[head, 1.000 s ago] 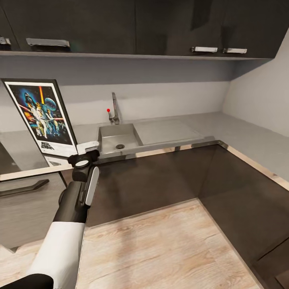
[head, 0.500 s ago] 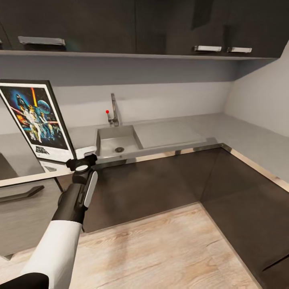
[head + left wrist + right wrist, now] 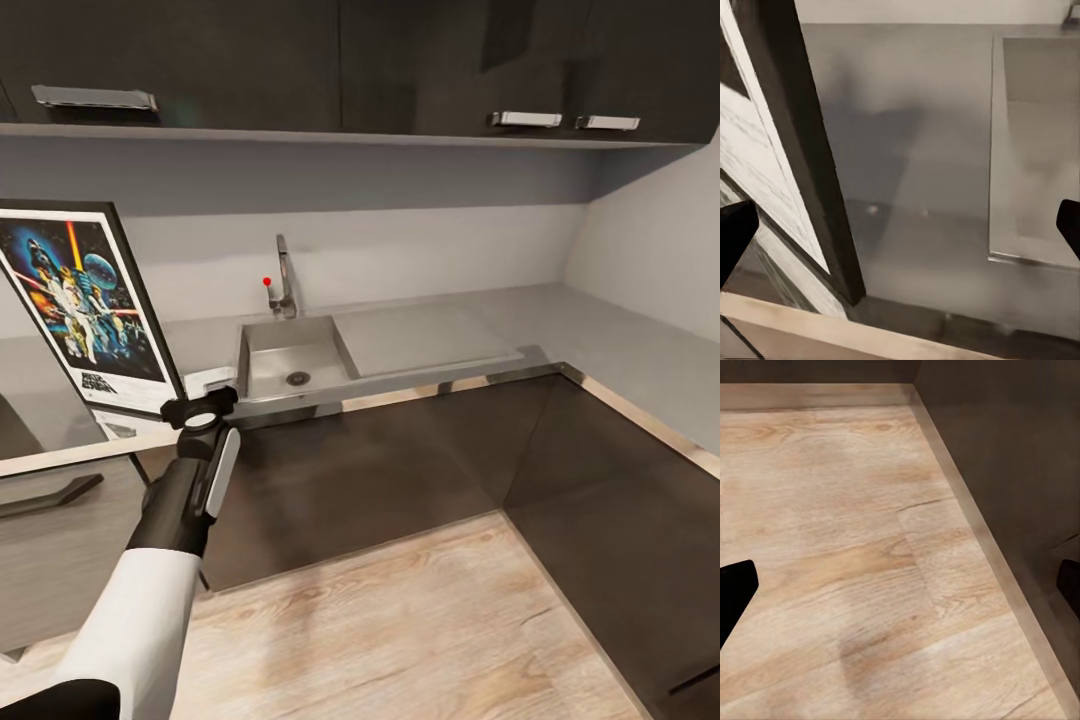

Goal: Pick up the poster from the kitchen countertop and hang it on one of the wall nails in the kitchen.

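The poster (image 3: 85,305) stands upright on the grey kitchen countertop (image 3: 430,335) at the far left, tilted, its Star Wars print facing me. My left gripper (image 3: 205,392) hovers at the counter's front edge by the poster's lower right corner. In the left wrist view the black frame of the poster (image 3: 802,150) runs between the spread fingers of the left gripper (image 3: 900,232), close to one fingertip (image 3: 735,240); the jaws are open. My right gripper (image 3: 900,589) is open over the wood floor. The wall nails are out of view.
An inset sink (image 3: 295,355) with a tap (image 3: 283,275) lies just right of the left gripper. Dark upper cabinets (image 3: 300,60) hang over the counter. The worktop turns a corner along the right wall. Dark base cabinets (image 3: 1020,450) border the wood floor (image 3: 400,620).
The whole view has drifted, sliding the poster and sink slightly left and down in the picture. The left gripper keeps its place by the poster's lower right corner.
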Tool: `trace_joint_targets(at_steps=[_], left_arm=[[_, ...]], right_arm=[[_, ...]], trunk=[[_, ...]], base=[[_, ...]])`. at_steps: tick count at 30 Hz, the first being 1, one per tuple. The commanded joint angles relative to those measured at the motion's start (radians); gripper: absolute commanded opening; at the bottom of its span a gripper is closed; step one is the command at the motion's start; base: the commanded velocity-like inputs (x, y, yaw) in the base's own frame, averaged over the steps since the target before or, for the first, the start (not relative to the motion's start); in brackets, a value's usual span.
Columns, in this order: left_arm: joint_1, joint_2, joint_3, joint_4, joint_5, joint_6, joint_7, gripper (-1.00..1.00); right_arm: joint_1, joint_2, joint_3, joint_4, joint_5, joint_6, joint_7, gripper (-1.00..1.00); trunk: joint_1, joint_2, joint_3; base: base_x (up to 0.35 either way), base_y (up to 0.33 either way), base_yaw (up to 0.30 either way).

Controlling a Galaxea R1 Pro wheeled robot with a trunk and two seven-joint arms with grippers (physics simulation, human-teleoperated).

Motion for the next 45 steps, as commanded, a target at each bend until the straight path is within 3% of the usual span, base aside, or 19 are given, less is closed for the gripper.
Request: trace_joint_targets(at_steps=[1, 7, 9, 10, 14, 21, 27, 45], left_arm=[[-0.001, 0.0, 0.014, -0.001, -0.001, 0.006, 0.002, 1.0], [-0.001, 0.002, 0.045, -0.002, -0.001, 0.006, 0.012, 1.0], [-0.001, 0.003, 0.048, -0.002, -0.001, 0.006, 0.029, 1.0], [-0.001, 0.006, 0.053, -0.003, -0.001, 0.006, 0.075, 1.0], [-0.001, 0.006, 0.054, -0.003, -0.001, 0.006, 0.087, 1.0], [-0.001, 0.007, 0.057, -0.005, -0.001, 0.004, 0.098, 1.0], [-0.001, 0.007, 0.083, -0.004, -0.001, -0.001, 0.099, 1.0], [-0.001, 0.007, 0.089, -0.005, -0.001, -0.003, 0.099, 1.0]], right_arm=[[0.0, 0.0, 0.0, -0.001, 0.011, 0.001, -0.007, 1.0], [0.0, 0.0, 0.0, 0.002, 0.011, 0.001, -0.007, 1.0], [0.0, 0.0, 0.0, 0.01, 0.011, 0.001, -0.007, 1.0], [0.0, 0.0, -0.001, 0.032, 0.011, 0.001, -0.007, 1.0], [0.0, 0.0, -0.001, 0.039, 0.011, 0.001, -0.007, 1.0], [0.0, 0.0, -0.001, 0.042, 0.011, 0.001, -0.007, 1.0], [0.0, 0.001, -0.001, 0.043, 0.011, 0.001, -0.007, 1.0], [0.0, 0.002, 0.0, 0.044, 0.013, 0.001, -0.007, 1.0]], trunk=[[0.0, 0.0, -0.001], [0.0, 0.0, -0.001], [0.0, 0.0, -0.001], [0.0, 0.0, -0.001], [0.0, 0.0, -0.001], [0.0, 0.0, -0.001], [0.0, 0.0, -0.001], [0.0, 0.0, -0.001]], base=[[0.014, 0.008, 0.0], [0.007, 0.004, 0.0], [0.002, 0.001, 0.0], [0.0, 0.0, 0.0], [0.0, 0.0, 0.0], [0.0, 0.0, 0.0], [0.0, 0.0, 0.0], [0.029, -0.012, 0.0]])
